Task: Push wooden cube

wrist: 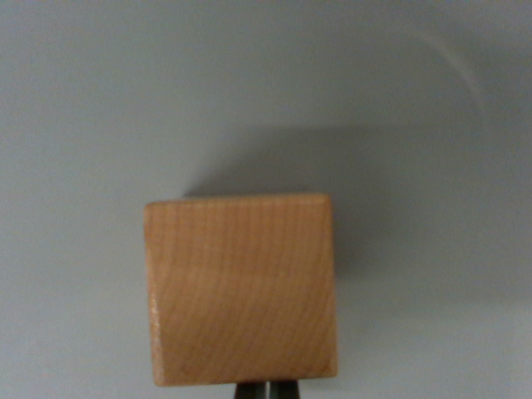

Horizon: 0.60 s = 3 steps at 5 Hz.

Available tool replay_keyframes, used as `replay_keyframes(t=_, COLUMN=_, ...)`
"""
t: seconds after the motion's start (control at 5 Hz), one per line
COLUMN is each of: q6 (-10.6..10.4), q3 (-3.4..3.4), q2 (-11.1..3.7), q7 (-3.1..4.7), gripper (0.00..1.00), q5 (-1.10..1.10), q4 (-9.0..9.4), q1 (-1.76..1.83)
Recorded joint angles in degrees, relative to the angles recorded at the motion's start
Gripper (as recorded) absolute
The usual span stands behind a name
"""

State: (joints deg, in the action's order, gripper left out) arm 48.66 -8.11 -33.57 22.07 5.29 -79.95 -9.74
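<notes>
Cube [241, 291] square-on, no long axis; pincer [268, 391] tips at near face, together, holding nothing.

Fingers [268, 391] barely show at the bottom edge – two dark tips pressed close together

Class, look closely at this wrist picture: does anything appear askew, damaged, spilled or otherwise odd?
Nothing stands out. The cube sits flat and whole on the plain grey table, its edges nearly square to the picture. The claw barely shows at the bottom edge, right by the cube. A faint curved mark lies upper right.
</notes>
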Motion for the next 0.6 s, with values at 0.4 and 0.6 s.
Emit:
replay_keyframes(t=0.4, q6=1.07, q3=0.15, q2=-1.56, q7=-0.29, gripper=1.00, q5=0.06, q4=-2.63, q1=0.01)
replay_keyframes(t=0.6, q6=1.07, q3=0.15, q2=-1.56, q7=-0.29, gripper=1.00, q5=0.06, q4=-2.63, q1=0.01)
